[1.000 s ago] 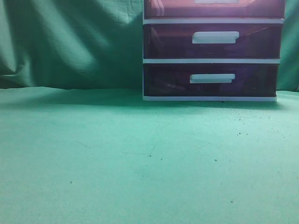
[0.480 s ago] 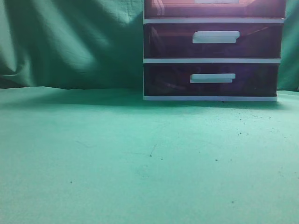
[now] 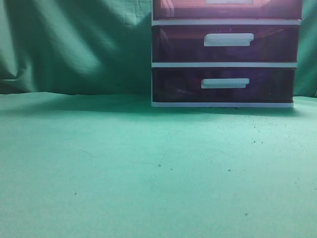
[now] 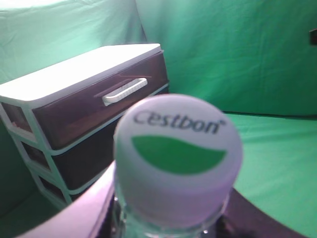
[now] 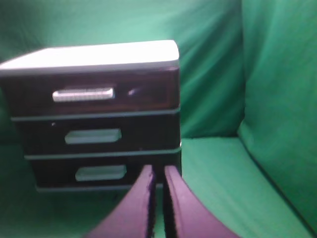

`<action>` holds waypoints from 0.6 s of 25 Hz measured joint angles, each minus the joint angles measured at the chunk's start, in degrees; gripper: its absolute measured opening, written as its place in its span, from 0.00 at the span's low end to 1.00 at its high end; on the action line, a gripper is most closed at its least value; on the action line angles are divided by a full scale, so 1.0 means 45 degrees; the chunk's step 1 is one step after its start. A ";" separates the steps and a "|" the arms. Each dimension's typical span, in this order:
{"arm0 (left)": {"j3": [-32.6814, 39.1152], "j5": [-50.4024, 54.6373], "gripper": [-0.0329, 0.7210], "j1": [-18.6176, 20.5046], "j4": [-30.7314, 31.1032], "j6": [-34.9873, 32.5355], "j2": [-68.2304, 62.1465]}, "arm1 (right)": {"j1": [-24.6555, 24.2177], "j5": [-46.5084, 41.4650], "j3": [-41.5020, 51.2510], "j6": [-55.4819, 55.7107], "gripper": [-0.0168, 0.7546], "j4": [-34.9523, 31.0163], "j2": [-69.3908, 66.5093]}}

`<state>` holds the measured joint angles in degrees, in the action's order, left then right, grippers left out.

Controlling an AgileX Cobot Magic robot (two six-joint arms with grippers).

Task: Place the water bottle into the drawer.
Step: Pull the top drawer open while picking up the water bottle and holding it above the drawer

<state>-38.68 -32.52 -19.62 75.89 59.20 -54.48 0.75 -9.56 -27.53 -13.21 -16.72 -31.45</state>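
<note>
The water bottle fills the left wrist view; its white cap with a green mark and the word Cestbon faces the camera. My left gripper is shut on the bottle below the cap, held in the air off the front left of the drawer unit. The reddish-pink drawer with a white bar handle is the top one of the white-framed unit and is closed; it also shows in the left wrist view and the right wrist view. My right gripper is shut and empty, facing the unit. Neither arm shows in the exterior view.
Two darker purple drawers sit closed below the top one. The unit stands at the back right of the green cloth table. A green cloth backdrop hangs behind.
</note>
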 joint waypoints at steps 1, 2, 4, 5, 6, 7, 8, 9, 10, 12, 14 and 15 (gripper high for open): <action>0.0000 0.0046 0.41 0.0000 0.0020 0.0105 0.0000 | 0.0000 -0.0520 -0.0665 -0.0063 0.08 0.0000 -0.0848; 0.0000 0.0076 0.41 0.0000 0.0052 0.0159 0.0000 | 0.0000 -0.0982 -0.1202 -0.0352 0.08 0.0000 -0.1675; 0.0000 0.0172 0.41 0.0000 0.0130 0.0212 0.0000 | 0.0000 -0.1701 -0.2453 -0.1629 0.08 0.0000 -0.3124; 0.0000 0.0232 0.41 0.0000 0.0155 0.0212 0.0000 | 0.0063 -0.2036 -0.2964 -0.2388 0.08 0.0000 -0.3889; 0.0000 0.0285 0.41 0.0000 0.0153 0.0212 0.0000 | 0.0179 -0.2222 -0.3554 -0.3396 0.08 0.0026 -0.4632; 0.0000 0.0292 0.41 0.0000 0.0153 0.0212 0.0000 | 0.0327 -0.2381 -0.4085 -0.4504 0.08 0.0053 -0.5220; 0.0000 0.0292 0.41 0.0000 0.0153 0.0212 0.0000 | 0.0546 -0.2437 -0.4570 -0.5734 0.08 0.0080 -0.5879; 0.0000 0.0292 0.41 0.0000 0.0153 0.0212 0.0000 | 0.0786 -0.2437 -0.4932 -0.6772 0.08 0.0105 -0.6486; 0.0000 0.0301 0.41 0.0000 0.0153 0.0212 0.0000 | 0.1042 -0.2396 -0.5314 -0.7994 0.08 0.0105 -0.7049; 0.0000 0.0322 0.41 0.0000 0.0159 0.0212 0.0000 | 0.1521 -0.1761 -0.5882 -1.0116 0.08 0.0105 -0.7950; 0.0000 0.0351 0.41 0.0000 0.0181 0.0212 0.0000 | 0.1972 -0.0563 -0.6116 -1.2266 0.08 0.0105 -0.8677; 0.0000 0.0376 0.41 0.0000 0.0181 0.0212 0.0000 | 0.2183 0.0339 -0.6148 -1.3215 0.08 0.0105 -0.9017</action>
<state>-38.68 -30.83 -19.62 76.70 60.15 -54.48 10.58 -8.03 -55.20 -72.68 -16.25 -72.02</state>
